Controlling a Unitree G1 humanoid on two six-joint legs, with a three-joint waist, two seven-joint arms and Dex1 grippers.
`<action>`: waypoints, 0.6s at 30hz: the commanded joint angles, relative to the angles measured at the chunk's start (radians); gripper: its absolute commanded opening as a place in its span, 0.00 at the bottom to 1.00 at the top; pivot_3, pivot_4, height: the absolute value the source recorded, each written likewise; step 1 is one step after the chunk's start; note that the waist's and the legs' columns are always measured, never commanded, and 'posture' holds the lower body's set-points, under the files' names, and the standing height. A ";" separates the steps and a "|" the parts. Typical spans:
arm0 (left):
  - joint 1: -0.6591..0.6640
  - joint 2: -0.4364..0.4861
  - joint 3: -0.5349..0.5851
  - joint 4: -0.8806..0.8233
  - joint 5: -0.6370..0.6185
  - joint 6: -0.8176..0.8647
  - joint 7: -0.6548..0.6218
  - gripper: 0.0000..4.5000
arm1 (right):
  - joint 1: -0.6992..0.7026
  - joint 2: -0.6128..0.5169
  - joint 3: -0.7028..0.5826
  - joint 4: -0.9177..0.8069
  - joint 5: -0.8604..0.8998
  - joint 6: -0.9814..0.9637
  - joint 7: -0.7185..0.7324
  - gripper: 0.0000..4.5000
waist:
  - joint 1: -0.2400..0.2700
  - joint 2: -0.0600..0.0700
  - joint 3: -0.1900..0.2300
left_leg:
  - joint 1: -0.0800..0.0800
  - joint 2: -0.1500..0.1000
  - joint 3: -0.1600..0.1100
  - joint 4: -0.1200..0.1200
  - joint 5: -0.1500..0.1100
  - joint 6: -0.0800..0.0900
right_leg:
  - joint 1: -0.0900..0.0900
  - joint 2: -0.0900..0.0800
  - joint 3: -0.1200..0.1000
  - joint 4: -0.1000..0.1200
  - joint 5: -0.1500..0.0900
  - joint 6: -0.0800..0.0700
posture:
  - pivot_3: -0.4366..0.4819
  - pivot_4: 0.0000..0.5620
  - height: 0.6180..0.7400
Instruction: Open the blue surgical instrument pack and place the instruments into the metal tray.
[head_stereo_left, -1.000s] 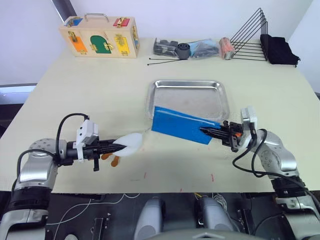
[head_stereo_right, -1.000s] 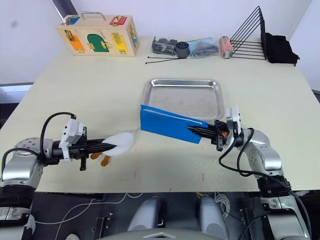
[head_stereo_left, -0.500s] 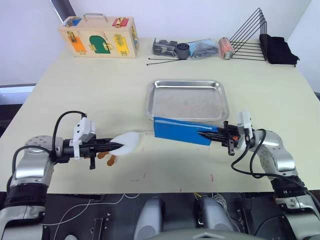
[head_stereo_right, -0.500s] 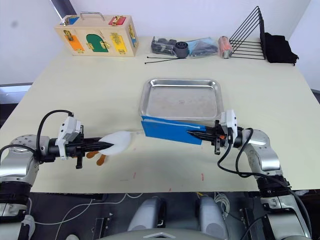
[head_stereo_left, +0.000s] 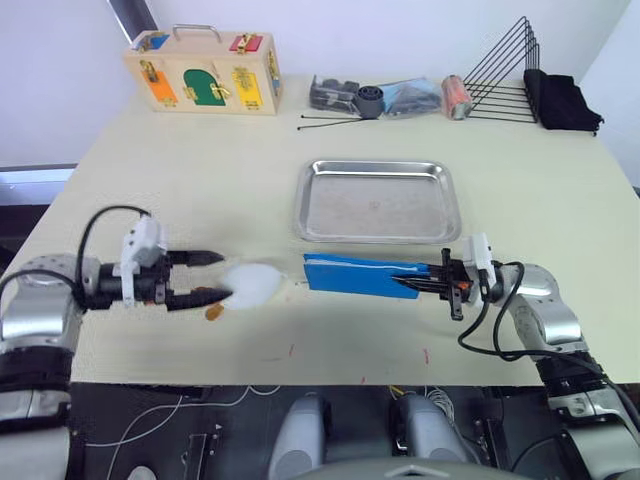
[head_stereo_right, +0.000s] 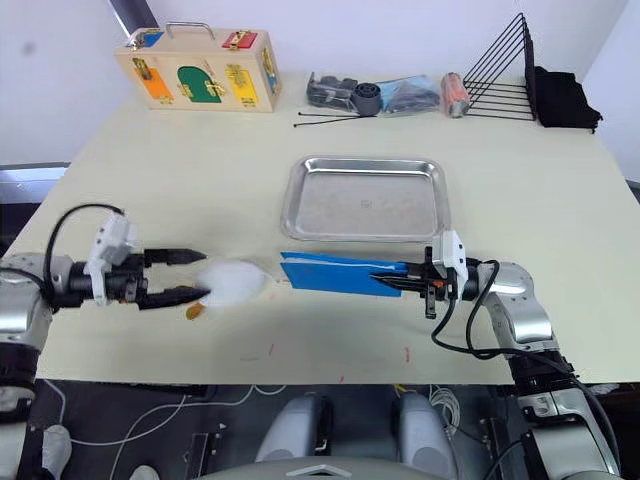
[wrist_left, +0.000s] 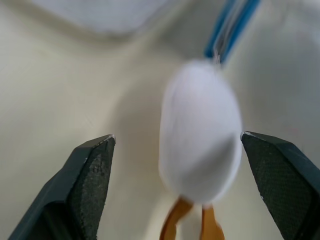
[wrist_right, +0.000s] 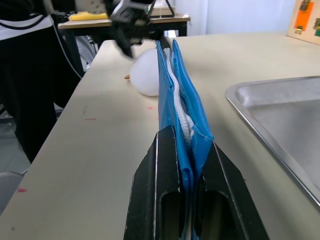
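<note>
- Opening step: your right hand (head_stereo_left: 428, 282) is clamped on the blue surgical instrument pack (head_stereo_left: 355, 275), edge-up just short of the metal tray (head_stereo_left: 377, 200).
- Your left hand (head_stereo_left: 217, 275) is spread apart at the white pad (head_stereo_left: 251, 283); next, pinch the pack's far end.

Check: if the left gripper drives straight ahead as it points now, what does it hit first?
Probably the white pad: it lies just ahead of the open left gripper, roughly between the fingertips in the wrist view. The pack lies beyond it. Whether the fingers pass above the pad is unclear.
</note>
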 joint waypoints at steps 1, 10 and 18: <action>-0.048 -0.021 0.050 -0.050 -0.077 0.058 0.015 0.97 | -0.018 0.004 -0.012 -0.012 0.020 -0.018 0.012 0.00 | -0.003 0.000 0.000 | 0.000 0.000 0.000 0.000 0.000 0.000 | 0.000 0.000 0.000 0.000 0.000 0.000 | 0.48 0.27 1.00; -0.087 -0.118 -0.057 -0.131 0.006 -0.043 0.063 0.97 | -0.030 0.007 -0.008 -0.031 0.025 0.003 0.012 0.00 | -0.006 0.000 0.000 | 0.001 0.000 0.000 0.000 0.000 0.000 | 0.000 0.000 0.001 0.001 0.000 0.000 | 0.48 0.27 1.00; -0.119 -0.189 -0.140 -0.121 0.029 -0.086 0.027 0.97 | -0.035 0.008 -0.010 -0.043 0.032 0.016 0.011 0.00 | -0.004 0.000 0.000 | 0.001 0.000 0.000 0.000 0.000 0.000 | 0.000 0.000 0.001 0.001 0.000 0.000 | 0.48 0.27 1.00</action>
